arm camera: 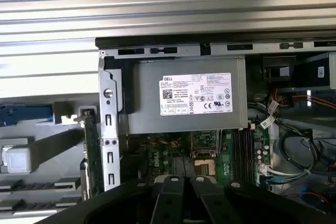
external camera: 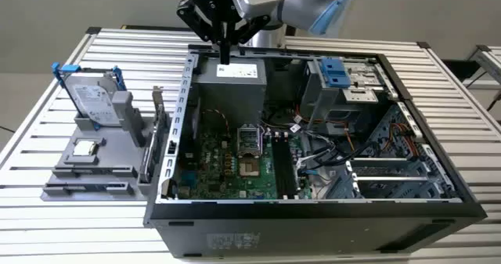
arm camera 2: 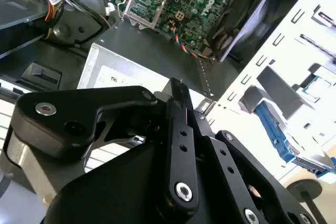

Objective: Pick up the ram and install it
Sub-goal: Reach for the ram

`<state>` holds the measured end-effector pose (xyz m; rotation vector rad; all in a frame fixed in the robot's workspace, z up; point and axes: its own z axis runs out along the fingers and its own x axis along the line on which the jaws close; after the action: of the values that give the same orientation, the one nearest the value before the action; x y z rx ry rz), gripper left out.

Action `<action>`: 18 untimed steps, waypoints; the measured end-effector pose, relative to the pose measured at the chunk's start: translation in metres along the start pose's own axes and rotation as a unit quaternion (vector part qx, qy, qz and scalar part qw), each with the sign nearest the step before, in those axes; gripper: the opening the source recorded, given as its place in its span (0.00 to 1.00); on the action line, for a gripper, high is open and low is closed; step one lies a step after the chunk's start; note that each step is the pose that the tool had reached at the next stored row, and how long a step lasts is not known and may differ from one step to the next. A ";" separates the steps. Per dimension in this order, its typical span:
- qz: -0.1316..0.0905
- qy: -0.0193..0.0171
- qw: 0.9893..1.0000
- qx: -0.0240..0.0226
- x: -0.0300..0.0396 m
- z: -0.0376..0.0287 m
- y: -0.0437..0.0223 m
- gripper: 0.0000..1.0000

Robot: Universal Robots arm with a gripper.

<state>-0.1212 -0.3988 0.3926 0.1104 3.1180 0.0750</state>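
Now I see the hand [external camera: 224,60] pinched shut over the rim of the computer case [external camera: 313,217]. The power supply [external camera: 232,91] sits just below.

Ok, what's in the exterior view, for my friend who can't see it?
A robot gripper hangs over the power supply of an open computer case, its green motherboard showing. On the exterior view's left, a grey holder carries a hard drive.

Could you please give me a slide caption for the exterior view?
Gripper poised above the power supply of an open computer case on a slatted table.
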 end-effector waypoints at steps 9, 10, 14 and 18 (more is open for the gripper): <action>0.000 0.000 1.000 0.000 0.0000 0.0000 0.0000 0.00; 0.000 0.000 1.000 0.000 0.0000 0.0000 0.0000 0.00; 0.000 0.000 1.000 0.000 0.0012 -0.0001 -0.0001 0.00; 0.000 0.000 1.000 0.000 0.0063 -0.0002 -0.0004 0.00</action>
<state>-0.1275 -0.3988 0.3927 0.1105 3.1181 0.0748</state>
